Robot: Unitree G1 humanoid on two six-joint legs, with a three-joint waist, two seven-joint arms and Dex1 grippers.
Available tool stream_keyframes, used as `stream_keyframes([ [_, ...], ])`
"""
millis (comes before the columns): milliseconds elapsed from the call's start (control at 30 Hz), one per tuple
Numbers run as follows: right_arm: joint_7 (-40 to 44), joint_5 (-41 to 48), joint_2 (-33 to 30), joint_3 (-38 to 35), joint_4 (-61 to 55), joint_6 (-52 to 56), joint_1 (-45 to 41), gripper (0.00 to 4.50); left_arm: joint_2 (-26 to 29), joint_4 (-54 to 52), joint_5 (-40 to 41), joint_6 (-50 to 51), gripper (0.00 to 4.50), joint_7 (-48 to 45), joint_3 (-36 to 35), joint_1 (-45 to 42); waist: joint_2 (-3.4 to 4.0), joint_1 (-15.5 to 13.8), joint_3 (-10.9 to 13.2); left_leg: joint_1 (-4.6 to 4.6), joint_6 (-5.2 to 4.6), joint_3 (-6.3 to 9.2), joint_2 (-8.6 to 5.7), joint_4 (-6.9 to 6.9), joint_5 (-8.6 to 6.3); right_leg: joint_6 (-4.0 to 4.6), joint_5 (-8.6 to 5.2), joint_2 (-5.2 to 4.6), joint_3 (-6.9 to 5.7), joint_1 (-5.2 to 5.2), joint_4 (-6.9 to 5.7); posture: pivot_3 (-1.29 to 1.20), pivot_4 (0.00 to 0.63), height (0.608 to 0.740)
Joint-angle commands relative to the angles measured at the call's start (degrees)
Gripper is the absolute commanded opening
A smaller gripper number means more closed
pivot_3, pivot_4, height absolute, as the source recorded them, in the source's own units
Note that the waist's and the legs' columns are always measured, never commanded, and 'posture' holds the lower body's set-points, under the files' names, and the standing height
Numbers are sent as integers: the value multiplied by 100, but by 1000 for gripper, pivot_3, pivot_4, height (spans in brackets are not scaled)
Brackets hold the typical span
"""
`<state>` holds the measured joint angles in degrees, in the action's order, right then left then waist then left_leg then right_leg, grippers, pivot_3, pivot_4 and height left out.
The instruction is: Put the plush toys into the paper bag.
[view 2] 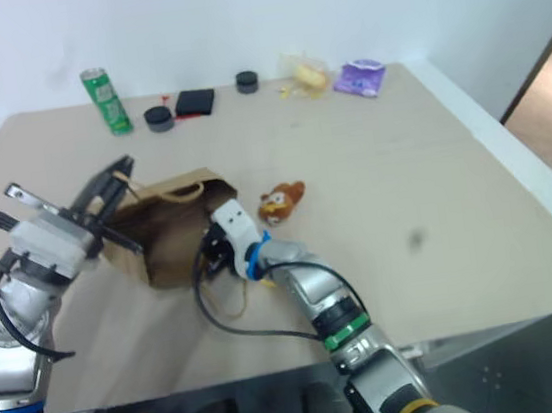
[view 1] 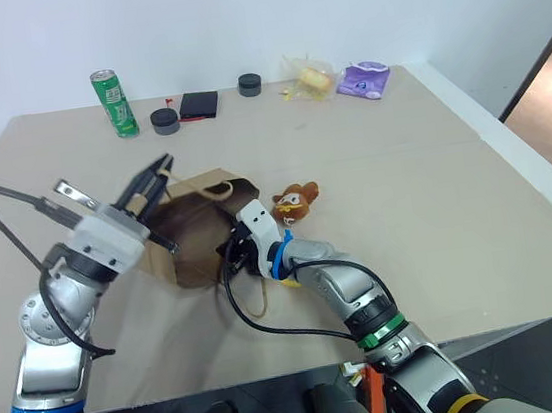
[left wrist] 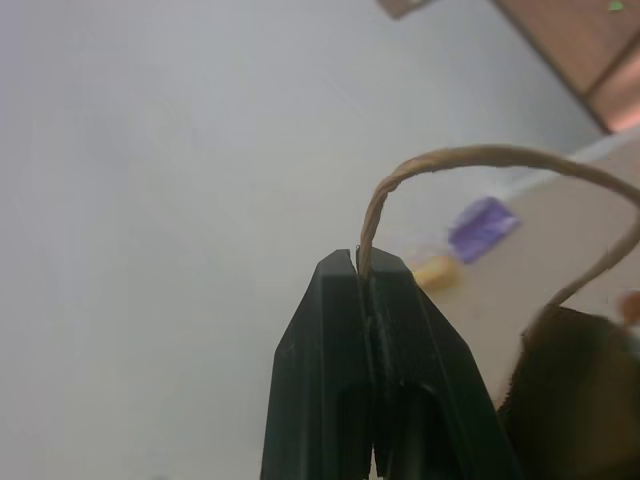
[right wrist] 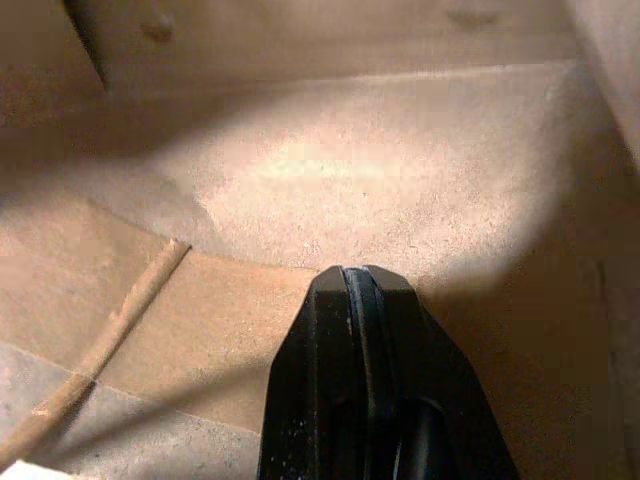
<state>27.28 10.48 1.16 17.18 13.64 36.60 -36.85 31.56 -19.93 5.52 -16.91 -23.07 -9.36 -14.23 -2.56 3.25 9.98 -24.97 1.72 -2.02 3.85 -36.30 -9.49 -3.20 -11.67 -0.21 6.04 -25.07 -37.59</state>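
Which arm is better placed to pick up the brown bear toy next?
Right. The right gripper is free at the paper bag mouth, close beside the brown bear toy. The left gripper is busy, shut on the bag's handle.

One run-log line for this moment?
left pincer: shut on bag handle | right pincer: shut, in paper bag mouth | brown plush toy: on table, outside

Brown bear toy (view 1: 296, 202) right of paper bag (view 1: 194, 239)

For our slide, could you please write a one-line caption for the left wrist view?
Left end effector shut on the paper bag's twisted handle, purple pouch beyond.
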Motion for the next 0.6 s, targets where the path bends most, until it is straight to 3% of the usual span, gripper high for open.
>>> stream_keyframes([
  [33,-46,-102,-59,53,-72,324,87,19,-4,-232,40,244,0,292,-348,-412,-8,-3,-5,0,0,0,0,0,0,0,0,0,0,1,0,0,150,740],
  [333,-3,-177,-117,52,-133,415,86,19,-24,-259,26,487,0,449,-458,-846,-15,0,-10,-4,0,1,0,2,0,1,-3,0,-3,-3,1,0,150,740],
  [600,593,319,-225,-497,-837,-857,64,19,-205,-309,-24,244,0,124,-6,-61,-15,-3,-9,-10,1,0,0,2,-1,1,-3,-1,-2,-8,3,0,150,740],
])
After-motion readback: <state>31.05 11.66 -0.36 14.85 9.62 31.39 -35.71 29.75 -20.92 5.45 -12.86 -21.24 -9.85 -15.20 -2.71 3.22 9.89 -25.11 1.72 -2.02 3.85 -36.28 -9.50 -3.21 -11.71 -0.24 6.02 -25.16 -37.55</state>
